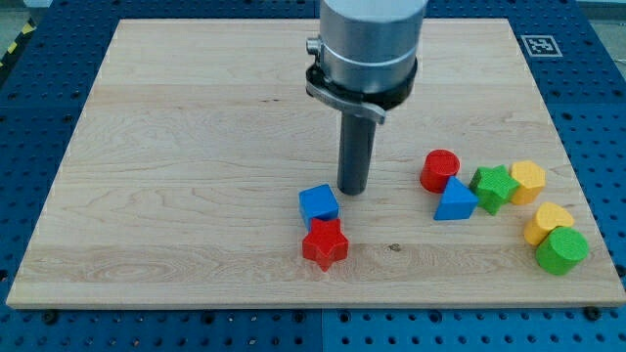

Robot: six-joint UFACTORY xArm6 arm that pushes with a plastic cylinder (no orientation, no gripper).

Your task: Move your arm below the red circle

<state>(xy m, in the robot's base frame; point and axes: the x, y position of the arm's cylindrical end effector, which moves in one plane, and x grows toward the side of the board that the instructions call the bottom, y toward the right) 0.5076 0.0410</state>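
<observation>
The red circle is a short red cylinder at the view's right, touching the blue triangle just below it. My tip rests on the board to the left of the red circle, about a block's width above and to the right of the blue cube. A red star sits right below the blue cube. The tip touches no block.
To the right of the red circle lie a green star, a yellow hexagon, a yellow block and a green cylinder near the wooden board's right edge. A fiducial tag sits at the top right corner.
</observation>
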